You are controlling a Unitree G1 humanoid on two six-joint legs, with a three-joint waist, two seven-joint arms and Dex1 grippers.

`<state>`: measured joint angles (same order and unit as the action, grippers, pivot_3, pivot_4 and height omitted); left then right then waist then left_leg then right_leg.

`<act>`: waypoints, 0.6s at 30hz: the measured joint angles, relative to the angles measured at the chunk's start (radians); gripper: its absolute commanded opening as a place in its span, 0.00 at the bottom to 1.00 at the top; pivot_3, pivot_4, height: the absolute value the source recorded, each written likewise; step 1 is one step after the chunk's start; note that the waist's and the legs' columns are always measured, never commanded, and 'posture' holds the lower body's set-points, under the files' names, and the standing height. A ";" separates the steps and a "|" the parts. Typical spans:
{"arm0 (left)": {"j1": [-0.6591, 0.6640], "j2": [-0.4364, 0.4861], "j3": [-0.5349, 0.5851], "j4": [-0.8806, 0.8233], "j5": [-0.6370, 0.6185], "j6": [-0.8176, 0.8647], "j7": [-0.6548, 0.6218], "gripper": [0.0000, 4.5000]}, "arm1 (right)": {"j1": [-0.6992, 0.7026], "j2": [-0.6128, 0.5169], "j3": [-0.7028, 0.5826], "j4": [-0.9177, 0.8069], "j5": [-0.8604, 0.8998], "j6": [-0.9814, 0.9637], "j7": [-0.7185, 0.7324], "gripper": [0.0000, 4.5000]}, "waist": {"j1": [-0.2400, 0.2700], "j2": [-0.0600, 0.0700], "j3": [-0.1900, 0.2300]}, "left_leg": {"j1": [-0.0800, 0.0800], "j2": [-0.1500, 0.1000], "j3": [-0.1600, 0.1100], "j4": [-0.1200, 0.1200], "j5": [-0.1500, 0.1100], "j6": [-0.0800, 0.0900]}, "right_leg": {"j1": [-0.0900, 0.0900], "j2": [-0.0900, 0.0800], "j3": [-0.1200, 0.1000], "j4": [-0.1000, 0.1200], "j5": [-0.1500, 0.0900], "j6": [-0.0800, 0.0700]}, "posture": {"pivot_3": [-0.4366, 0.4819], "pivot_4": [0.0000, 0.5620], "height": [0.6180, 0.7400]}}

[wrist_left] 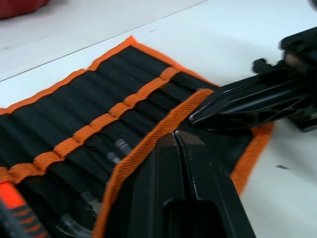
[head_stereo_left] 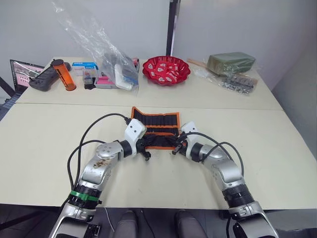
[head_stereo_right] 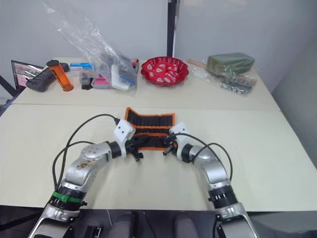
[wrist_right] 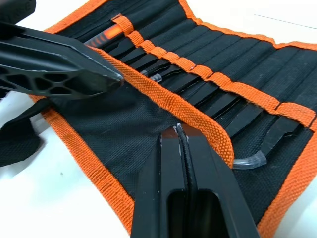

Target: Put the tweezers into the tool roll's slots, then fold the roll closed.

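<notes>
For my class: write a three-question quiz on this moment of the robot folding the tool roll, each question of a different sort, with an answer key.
1. True or false: the tool roll lies fully closed on the table.
2. Multiple choice: what is the left gripper shut on? A) the red bowl B) the roll's orange-edged flap C) a cable
3. Fill in: the tweezers sit in the roll's ____.

Key:
1. False; its far half lies open, the near flap is partly folded over.
2. B; the right gripper pinches the same flap.
3. Slots.
</notes>
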<state>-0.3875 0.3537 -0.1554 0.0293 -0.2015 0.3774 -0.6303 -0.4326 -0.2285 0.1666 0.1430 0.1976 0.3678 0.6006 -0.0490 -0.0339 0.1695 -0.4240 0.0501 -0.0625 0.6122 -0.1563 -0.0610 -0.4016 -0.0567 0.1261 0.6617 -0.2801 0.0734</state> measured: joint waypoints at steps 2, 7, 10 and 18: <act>0.009 -0.016 0.013 0.045 0.006 -0.014 0.019 0.01 | 0.000 0.003 0.009 0.003 -0.021 -0.013 -0.016 0.00 | 0.001 0.000 0.000 | 0.000 0.000 0.000 0.000 0.000 0.000 | 0.000 0.000 0.000 0.000 0.000 0.000 | 0.48 0.27 1.00; 0.022 -0.049 0.065 0.111 -0.013 -0.080 0.035 0.01 | 0.018 0.018 0.011 0.003 -0.031 -0.015 -0.056 0.00 | 0.000 0.000 0.000 | 0.011 0.000 0.000 -0.001 0.000 0.000 | 0.012 0.000 0.000 -0.004 -0.003 0.005 | 0.48 0.27 1.00; 0.039 -0.049 0.095 0.122 -0.024 -0.092 0.041 0.01 | 0.026 0.018 0.016 0.002 -0.039 -0.017 -0.063 0.00 | -0.008 0.000 -0.001 | 0.016 0.000 0.000 -0.002 0.000 0.000 | 0.016 0.000 0.000 -0.005 -0.004 0.005 | 0.48 0.27 1.00; 0.071 -0.026 0.156 0.085 -0.094 -0.024 0.044 0.01 | 0.027 0.005 0.020 0.004 -0.057 -0.034 -0.060 0.00 | -0.024 0.002 -0.002 | 0.018 0.000 0.000 -0.003 0.000 0.000 | 0.017 0.000 0.000 -0.004 -0.004 0.005 | 0.48 0.27 1.00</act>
<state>-0.3164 0.3274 0.0006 0.1144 -0.2956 0.3535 -0.5865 -0.4058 -0.2235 0.1868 0.1471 0.1409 0.3340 0.5402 -0.0728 -0.0318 0.1671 -0.4061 0.0504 -0.0625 0.6089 -0.1565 -0.0613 -0.3850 -0.0565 0.1266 0.6574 -0.2837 0.0783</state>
